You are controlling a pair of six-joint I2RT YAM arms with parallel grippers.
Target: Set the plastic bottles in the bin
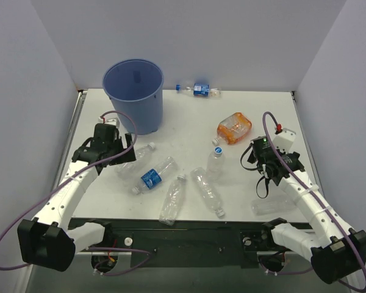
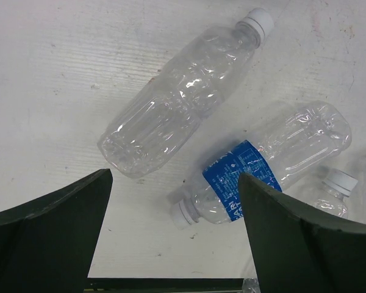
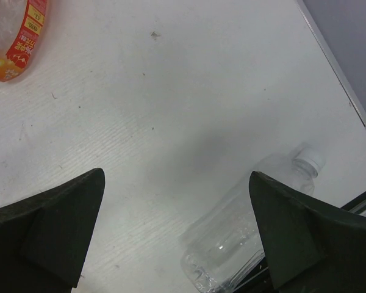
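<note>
Several slim, see-through plastic water bottles [image 1: 172,198] are lying scattered across the white table [image 1: 189,122]. None is yet in the round light-blue plastic bin [image 1: 133,91], which is standing at the far left.

The left gripper [image 2: 175,177] is hovering with its jaws spread wide over two bottles. One is an unlabelled clear bottle [image 2: 183,97] with a white cap, and just beside it is a clear bottle with a blue label band [image 2: 262,165]. The fingers are touching neither.

The right gripper [image 3: 177,176] is hanging over bare table, its jaws likewise spread and holding nothing. Another clear white-capped bottle [image 3: 250,238] is lying near the table's front edge, partly hidden behind one finger. A squat bottle with an orange label [image 3: 12,36] is showing at the upper left of the right wrist view. A further blue-labelled bottle [image 1: 199,90] is resting at the back, to the right of the bin.

The bottles are looking empty and thin-walled, so they are probably very light, easily dented, smooth and prone to rolling. Closing gently across the ribbed mid-body, square to the long axis, is likely offering the surest hold. The neck below the cap is probably stiffer but narrower.
</note>
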